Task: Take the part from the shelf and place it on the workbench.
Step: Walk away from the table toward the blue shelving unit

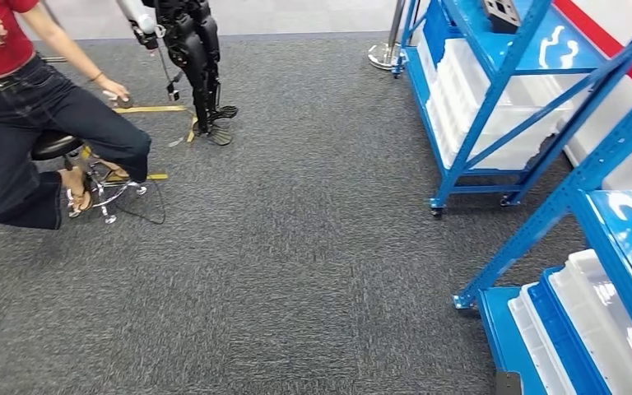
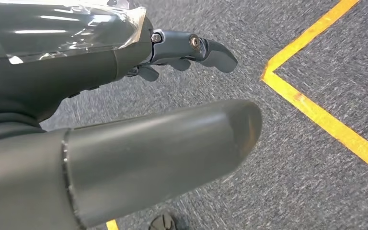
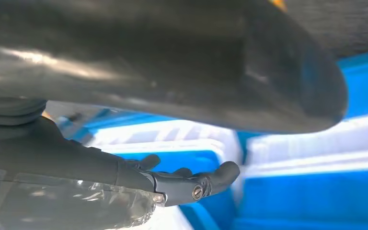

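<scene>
The left hand (image 2: 124, 120), seen in the left wrist view, hangs above grey carpet (image 2: 287, 191) with its thick grey thumb (image 2: 163, 153) extended and its darker fingers (image 2: 191, 50) stretched out and apart from the thumb; nothing is held in it. That view also shows a yellow floor-marking line (image 2: 326, 120) bent at an angle on the carpet beyond the fingers, a detail the head view does not show near the robot. The right hand (image 3: 139, 139), seen in the right wrist view, is likewise spread, thumb (image 3: 220, 72) apart from the dark fingers (image 3: 196, 184), and it holds nothing; behind it lie blurred white plastic bins (image 3: 316, 143) on blue shelf surfaces (image 3: 306, 201). In the head view, the nearest blue metal shelving unit (image 1: 576, 247) stands at the right edge and carries translucent white trays (image 1: 601, 329) on its lower level. Farther off on the right, a second blue metal shelving unit (image 1: 494, 107) holds white bins (image 1: 494, 115) below, and a dark grey metal part (image 1: 502, 12) rests on its upper shelf at the top of the picture, partly cropped. Across the carpet to the left, a person in a red top and dark jeans (image 1: 25, 123) sits on a black wheeled stool (image 1: 58, 148). Beyond the person stands a black legged robot frame (image 1: 193, 66), beside yellow tape strips (image 1: 152, 109) on the floor.
</scene>
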`<state>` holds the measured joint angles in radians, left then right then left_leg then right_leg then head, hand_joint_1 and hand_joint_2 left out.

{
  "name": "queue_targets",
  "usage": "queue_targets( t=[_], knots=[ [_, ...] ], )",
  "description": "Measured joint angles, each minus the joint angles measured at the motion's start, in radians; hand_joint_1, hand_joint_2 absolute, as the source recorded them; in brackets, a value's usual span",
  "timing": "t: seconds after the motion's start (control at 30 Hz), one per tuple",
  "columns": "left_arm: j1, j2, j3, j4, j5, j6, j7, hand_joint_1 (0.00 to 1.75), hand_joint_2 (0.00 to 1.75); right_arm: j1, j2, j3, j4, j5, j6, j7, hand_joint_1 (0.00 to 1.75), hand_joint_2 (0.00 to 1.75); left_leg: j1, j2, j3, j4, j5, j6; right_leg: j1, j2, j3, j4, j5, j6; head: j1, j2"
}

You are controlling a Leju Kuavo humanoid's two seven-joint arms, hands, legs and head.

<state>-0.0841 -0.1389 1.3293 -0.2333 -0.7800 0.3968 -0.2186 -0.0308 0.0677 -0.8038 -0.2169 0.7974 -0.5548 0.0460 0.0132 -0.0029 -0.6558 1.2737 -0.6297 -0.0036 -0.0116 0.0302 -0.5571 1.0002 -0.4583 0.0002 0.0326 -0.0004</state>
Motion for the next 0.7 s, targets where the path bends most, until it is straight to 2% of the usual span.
queue_targets(
  t=[0.03,0.07,0.13,0.2,0.27,0.33,0.4,0.47,0.5,0.53,0.57,0.6,0.63,0.67,0.7],
  knots=[
    [0.001,0.0,0.0,0.0,-0.003,0.005,0.004,0.0,0.0,0.001,0.003,0.0,0.003,0.004,0.007,0.013,0.0,0.0,0.0,-0.002,0.012,-0.035,0.031,0.002,0.001,0.012,0.001,0.001,0.0,0.0,0.0,0.0],
    [0.001,0.0,-0.001,0.0,-0.006,0.008,0.007,0.0,0.0,0.001,0.007,0.0,0.005,0.007,0.012,0.022,0.0,0.0,0.001,-0.01,0.038,-0.097,0.071,0.005,0.001,0.023,0.003,0.001,0.0,0.0,0.0,0.0],
    [0.001,0.0,-0.002,0.0,-0.007,0.011,0.008,0.0,0.0,0.0,0.013,0.0,0.007,0.009,0.016,0.027,0.0,0.0,0.0,-0.037,0.089,-0.214,0.126,0.011,0.006,0.043,0.001,0.005,-0.002,0.004,0.001,0.0],
    [0.001,0.0,-0.006,0.0,-0.009,0.013,0.009,0.0,0.0,0.0,0.017,0.0,0.008,0.009,0.019,0.029,0.0,0.0,-0.004,-0.045,0.105,-0.255,0.136,0.018,0.01,0.056,-0.004,0.007,-0.003,0.013,0.001,0.0],
    [0.0,0.0,-0.009,0.0,-0.014,0.019,0.012,0.0,0.0,0.004,0.019,0.0,0.011,0.011,0.025,0.036,0.0,0.0,-0.007,-0.03,0.107,-0.261,0.141,0.031,0.006,0.062,-0.012,0.008,-0.003,0.024,0.001,0.0],
    [-0.001,-0.001,-0.013,0.0,-0.023,0.025,0.017,0.0,0.0,0.005,0.022,0.0,0.013,0.017,0.033,0.047,0.0,0.0,-0.005,-0.014,0.112,-0.27,0.148,0.046,0.005,0.032,-0.033,0.047,-0.025,0.028,0.003,0.0],
    [0.0,-0.001,-0.019,0.001,-0.033,0.026,0.025,0.0,0.0,0.002,0.026,0.0,0.014,0.026,0.039,0.059,0.0,0.0,-0.004,0.003,0.112,-0.274,0.151,0.053,0.003,-0.007,-0.089,0.164,-0.083,0.024,0.005,0.0],
    [0.0,0.0,-0.024,0.001,-0.043,0.025,0.033,0.0,0.0,0.002,0.029,0.001,0.014,0.033,0.041,0.071,0.0,0.0,-0.005,0.02,0.11,-0.273,0.15,0.054,-0.002,-0.018,-0.148,0.285,-0.13,0.029,0.006,0.0],
    [0.0,0.0,-0.026,0.001,-0.046,0.025,0.035,0.0,0.0,0.003,0.031,0.001,0.014,0.034,0.039,0.075,0.0,0.0,-0.005,0.029,0.11,-0.273,0.15,0.053,-0.005,-0.019,-0.155,0.301,-0.132,0.037,0.006,0.0],
    [0.0,0.0,-0.029,0.001,-0.05,0.023,0.038,0.0,0.0,0.004,0.032,0.001,0.014,0.035,0.036,0.078,0.0,0.0,-0.005,0.036,0.111,-0.273,0.149,0.052,-0.008,-0.023,-0.139,0.272,-0.117,0.047,0.007,0.0],
    [0.0,0.0,-0.031,0.001,-0.053,0.022,0.04,0.0,0.0,0.004,0.033,0.0,0.014,0.034,0.031,0.08,0.0,0.0,-0.004,0.044,0.113,-0.272,0.147,0.049,-0.011,-0.033,-0.102,0.204,-0.09,0.059,0.007,0.0],
    [0.0,0.0,-0.035,0.001,-0.057,0.021,0.042,0.0,0.0,0.003,0.033,0.0,0.014,0.032,0.025,0.081,0.0,0.0,-0.005,0.052,0.116,-0.272,0.144,0.044,-0.013,-0.055,-0.061,0.127,-0.063,0.066,0.007,0.0],
    [0.0,0.001,-0.038,0.001,-0.06,0.021,0.044,0.0,0.0,0.002,0.033,0.0,0.014,0.029,0.018,0.081,0.0,0.0,-0.007,0.059,0.119,-0.271,0.14,0.038,-0.013,-0.073,-0.026,0.063,-0.041,0.067,0.007,0.0],
    [-0.001,0.003,-0.041,0.001,-0.063,0.02,0.045,0.0,0.0,0.0,0.033,0.0,0.014,0.026,0.011,0.082,0.0,0.0,-0.01,0.066,0.123,-0.27,0.136,0.031,-0.012,-0.087,-0.005,0.022,-0.027,0.062,0.006,0.0],
    [-0.002,0.004,-0.043,0.001,-0.065,0.02,0.047,0.0,0.0,-0.001,0.034,-0.001,0.014,0.024,0.006,0.082,0.0,0.0,-0.011,0.072,0.127,-0.27,0.133,0.024,-0.009,-0.091,0.0,0.01,-0.022,0.053,0.005,0.0]
  ],
)
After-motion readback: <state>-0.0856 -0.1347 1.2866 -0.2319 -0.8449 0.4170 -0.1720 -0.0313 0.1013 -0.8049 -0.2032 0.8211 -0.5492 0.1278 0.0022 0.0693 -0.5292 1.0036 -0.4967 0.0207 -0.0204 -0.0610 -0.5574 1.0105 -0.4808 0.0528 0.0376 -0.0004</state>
